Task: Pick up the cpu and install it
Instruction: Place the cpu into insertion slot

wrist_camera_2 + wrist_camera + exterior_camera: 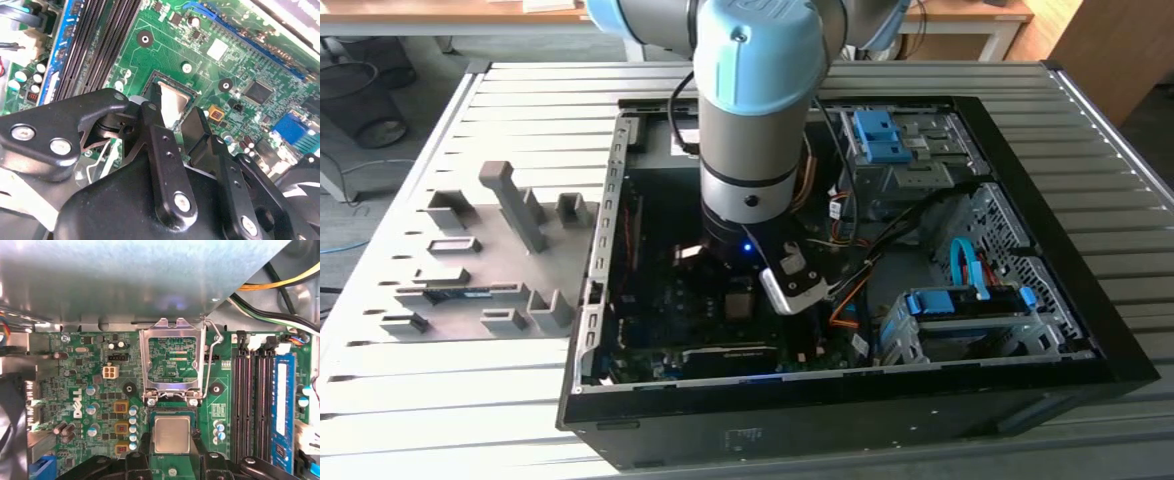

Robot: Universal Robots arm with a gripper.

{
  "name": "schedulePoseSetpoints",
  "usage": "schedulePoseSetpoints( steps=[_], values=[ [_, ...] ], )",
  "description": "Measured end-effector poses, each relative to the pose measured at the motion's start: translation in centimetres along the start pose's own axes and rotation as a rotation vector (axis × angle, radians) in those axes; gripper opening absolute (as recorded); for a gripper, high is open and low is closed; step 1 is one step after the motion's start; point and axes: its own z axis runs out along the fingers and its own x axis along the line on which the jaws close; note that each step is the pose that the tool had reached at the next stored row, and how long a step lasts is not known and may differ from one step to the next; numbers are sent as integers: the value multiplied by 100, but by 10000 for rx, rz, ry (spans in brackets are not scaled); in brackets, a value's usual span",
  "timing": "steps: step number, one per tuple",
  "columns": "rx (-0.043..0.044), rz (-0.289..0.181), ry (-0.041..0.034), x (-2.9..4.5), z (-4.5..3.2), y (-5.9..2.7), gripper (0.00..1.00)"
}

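Squarely at the tip of the end effector, cpu in socket.

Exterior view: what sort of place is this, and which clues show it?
Probably a robotics lab or workshop: a robot arm reaches into an open computer case on a slatted metal table, with desks behind.

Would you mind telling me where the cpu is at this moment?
In the first wrist view the cpu is at the socket on the motherboard, right beside the raised metal load frame and near the black memory slots.
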Motion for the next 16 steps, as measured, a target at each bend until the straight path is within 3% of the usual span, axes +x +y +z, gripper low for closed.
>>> schedulePoseSetpoints(
  steps=[6, 10, 13, 15, 16],
  values=[
    [5, 13, 1, 5, -209, -6, 44],
    [9, 14, 0, 7, -281, 15, 44],
    [19, 15, 0, 8, -317, 25, 36],
    [27, 16, 1, 8, -339, 28, 24],
    [28, 16, 0, 8, -351, 29, 24]
  ],
)
